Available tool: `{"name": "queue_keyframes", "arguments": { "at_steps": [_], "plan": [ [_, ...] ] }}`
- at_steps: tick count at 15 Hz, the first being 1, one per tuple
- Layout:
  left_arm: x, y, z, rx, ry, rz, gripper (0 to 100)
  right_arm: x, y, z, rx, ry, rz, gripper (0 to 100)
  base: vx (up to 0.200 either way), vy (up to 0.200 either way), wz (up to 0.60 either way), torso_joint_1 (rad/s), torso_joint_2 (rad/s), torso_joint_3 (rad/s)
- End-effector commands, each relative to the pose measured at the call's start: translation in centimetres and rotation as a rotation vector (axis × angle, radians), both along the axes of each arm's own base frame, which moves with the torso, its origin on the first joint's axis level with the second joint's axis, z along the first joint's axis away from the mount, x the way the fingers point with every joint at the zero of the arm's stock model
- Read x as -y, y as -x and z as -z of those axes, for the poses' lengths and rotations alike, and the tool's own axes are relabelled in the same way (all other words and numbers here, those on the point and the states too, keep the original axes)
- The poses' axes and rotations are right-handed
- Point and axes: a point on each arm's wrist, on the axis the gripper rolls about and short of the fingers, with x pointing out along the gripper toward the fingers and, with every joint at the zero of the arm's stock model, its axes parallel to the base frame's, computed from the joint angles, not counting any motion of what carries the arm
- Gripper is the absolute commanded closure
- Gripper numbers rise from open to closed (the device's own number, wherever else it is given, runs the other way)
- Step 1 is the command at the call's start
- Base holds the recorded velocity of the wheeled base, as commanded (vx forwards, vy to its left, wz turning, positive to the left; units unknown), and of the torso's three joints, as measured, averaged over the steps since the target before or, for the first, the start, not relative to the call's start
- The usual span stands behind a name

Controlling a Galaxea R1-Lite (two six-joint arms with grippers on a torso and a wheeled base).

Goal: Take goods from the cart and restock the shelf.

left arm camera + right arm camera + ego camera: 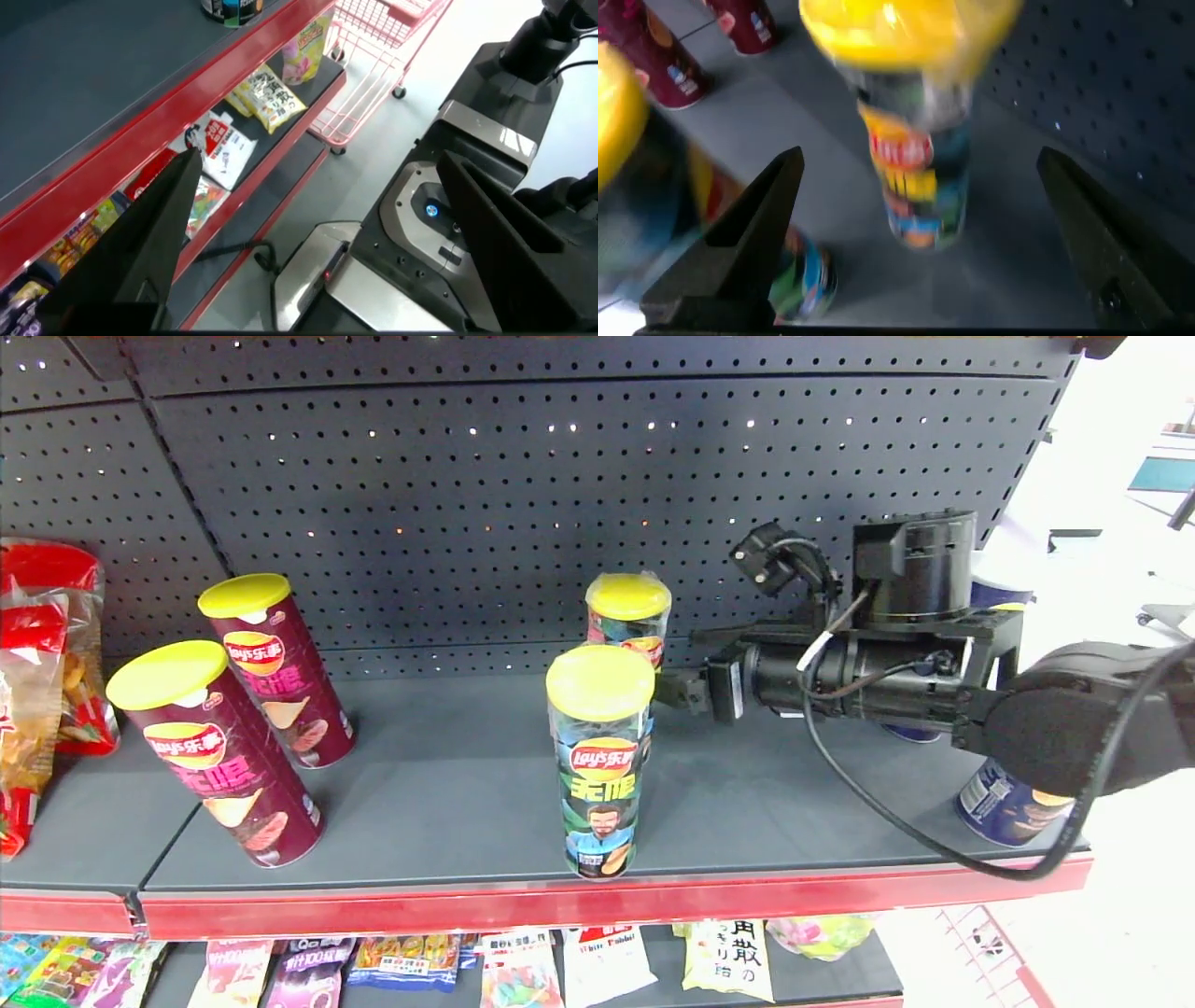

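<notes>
Rear can [627, 607]: stood upright at the shelf [448, 784] back, in line with the gap between the right gripper [674, 692] fingers [757, 224], ungripped.
Right gripper fingers: spread wide.
Left gripper [318, 159]: fingers wide, empty.

front green chip can [599, 761]: yellow lid, upright, mid-shelf near the front edge
rear green chip can [627, 616]: same kind, upright, just behind the front one, close to the pegboard back
front maroon chip can [219, 751]: yellow lid, upright, left part of the shelf
rear maroon chip can [277, 667]: same kind, upright, behind it, apart
blue can [1008, 803]: right end, mostly hidden, probably upright
shelf [448, 803]: dark grey deck, red front strip
cart [374, 47]: pink wire, on the floor by the shelf end
</notes>
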Motion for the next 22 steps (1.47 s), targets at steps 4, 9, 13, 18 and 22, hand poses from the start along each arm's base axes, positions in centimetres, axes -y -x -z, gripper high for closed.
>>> {"name": "queue_keyframes", "arguments": {
  "at_steps": [4, 9, 13, 18, 22],
  "plan": [
    [0.7, -1.5, 0.3, -0.081, -0.051, -0.023, 0, 5.0, 5.2, -1.1, 0.008, -0.036, 0.068, 0, 0.0, 0.0, 0.0, 0.0, 0.0, 0.0],
    [2.1, -5.2, -0.1, -0.181, -0.173, -0.137, 0, 10.2, 13.4, -0.9, 0.055, -0.102, 0.163, 0, 0.0, 0.0, 0.0, 0.0, 0.0, 0.0],
    [4.5, -10.8, -0.3, -0.226, -0.303, -0.251, 0, 14.3, 19.5, 1.1, 0.132, -0.131, 0.315, 0, 0.0, 0.0, 0.0, 0.0, 0.0, 0.0],
    [7.1, -14.5, -0.4, -0.235, -0.34, -0.237, 0, 15.5, 20.3, 0.8, 0.18, -0.151, 0.392, 0, 0.0, 0.0, 0.0, 0.0, 0.0, 0.0],
    [8.8, -17.0, -0.3, -0.248, -0.352, -0.223, 0, 15.7, 20.5, 0.9, 0.181, -0.153, 0.407, 0, 0.0, 0.0, 0.0, 0.0, 0.0, 0.0]
  ]
}}
